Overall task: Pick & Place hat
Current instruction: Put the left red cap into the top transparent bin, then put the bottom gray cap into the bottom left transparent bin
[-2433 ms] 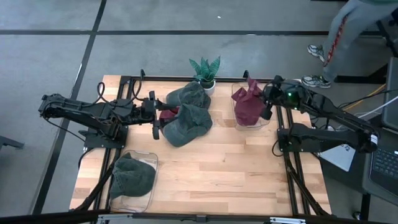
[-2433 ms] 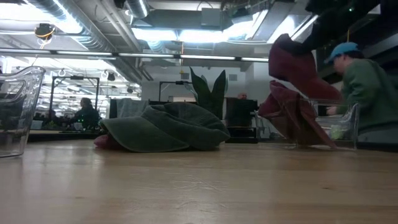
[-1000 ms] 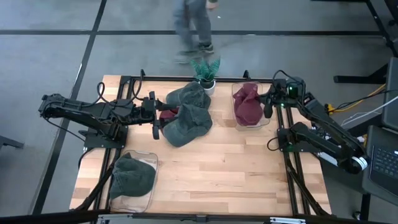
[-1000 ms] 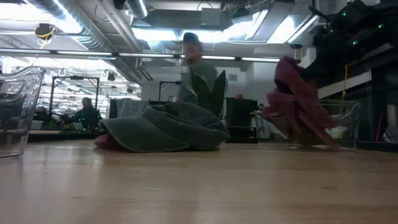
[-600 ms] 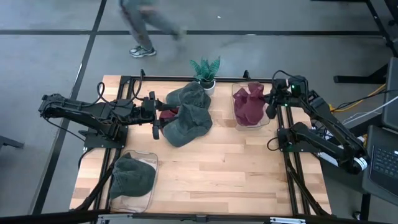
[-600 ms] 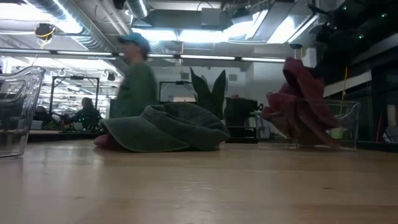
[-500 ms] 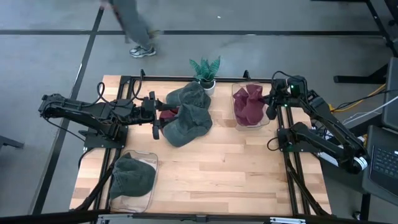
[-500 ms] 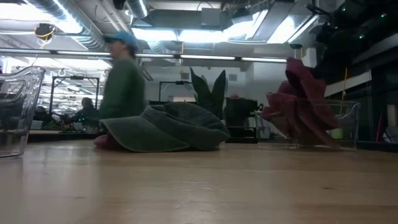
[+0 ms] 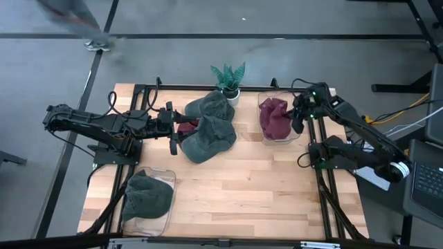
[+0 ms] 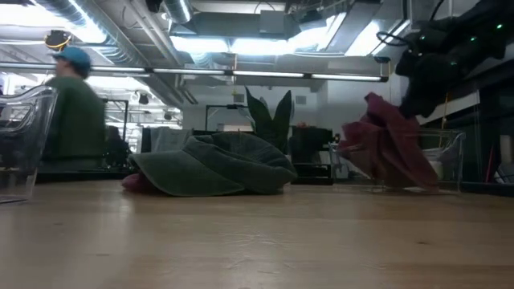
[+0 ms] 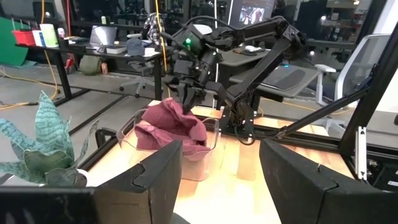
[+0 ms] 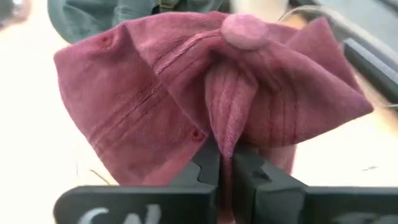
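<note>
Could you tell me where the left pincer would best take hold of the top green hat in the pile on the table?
I would grip the raised, rumpled crown of the green hat, coming from its left, where the open left pincer waits. The soft folds there stand up enough to pinch, whereas the far side lies against the other green hat.

Grey floor (image 9: pixel 208 17), ceiling lights (image 10: pixel 217 44), desks (image 11: pixel 99 53).
</note>
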Controlling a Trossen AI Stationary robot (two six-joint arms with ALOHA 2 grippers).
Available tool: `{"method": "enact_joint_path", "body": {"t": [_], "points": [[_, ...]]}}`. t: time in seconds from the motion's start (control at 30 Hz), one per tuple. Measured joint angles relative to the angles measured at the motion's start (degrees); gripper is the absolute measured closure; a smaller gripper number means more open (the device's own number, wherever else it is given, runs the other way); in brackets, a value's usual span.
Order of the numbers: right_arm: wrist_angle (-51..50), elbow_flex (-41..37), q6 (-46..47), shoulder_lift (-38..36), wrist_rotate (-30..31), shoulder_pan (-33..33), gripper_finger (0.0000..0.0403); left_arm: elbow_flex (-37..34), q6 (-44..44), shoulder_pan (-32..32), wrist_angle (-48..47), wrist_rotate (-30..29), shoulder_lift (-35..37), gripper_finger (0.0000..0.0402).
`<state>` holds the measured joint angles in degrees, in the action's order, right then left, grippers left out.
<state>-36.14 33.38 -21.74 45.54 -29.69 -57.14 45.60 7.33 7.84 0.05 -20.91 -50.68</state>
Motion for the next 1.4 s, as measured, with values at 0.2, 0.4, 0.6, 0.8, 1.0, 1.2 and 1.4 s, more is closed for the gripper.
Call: {"method": "enact_joint_path", "body": {"t": [0.2,0.4,0.6,0.8,1.0,1.2,1.4], "points": [[4.1,0.0,9.0,4.7,-1.0,0.0,0.0360,0.0,-0.6,0.0,0.0,0.0,0.0,0.0192],[10.8,-0.1,18.8,8.4,-6.2,0.0,0.0316,0.0,-2.8,0.0,0.0,0.0,0.0,0.0192],[11.5,0.3,22.4,9.1,-8.9,0.0,0.0234,0.0,-3.1,0.0,0.0,0.0,0.0,0.0192],[8.0,4.4,21.1,7.3,-0.7,0.0,0.0179,0.0,-1.0,0.0,0.0,0.3,0.0,0.0192],[0.2,14.9,16.9,4.3,8.0,0.0,0.0178,0.0,9.8,0.0,1.2,4.7,0.0,0.0192],[-3.5,24.9,19.8,1.7,8.0,0.0,0.0187,0.0,24.8,0.0,3.6,7.4,0.0,0.0192],[-6.7,30.9,25.7,-0.8,5.6,0.0,0.0188,0.0,36.0,0.0,4.8,7.0,0.0,0.0192]]}}
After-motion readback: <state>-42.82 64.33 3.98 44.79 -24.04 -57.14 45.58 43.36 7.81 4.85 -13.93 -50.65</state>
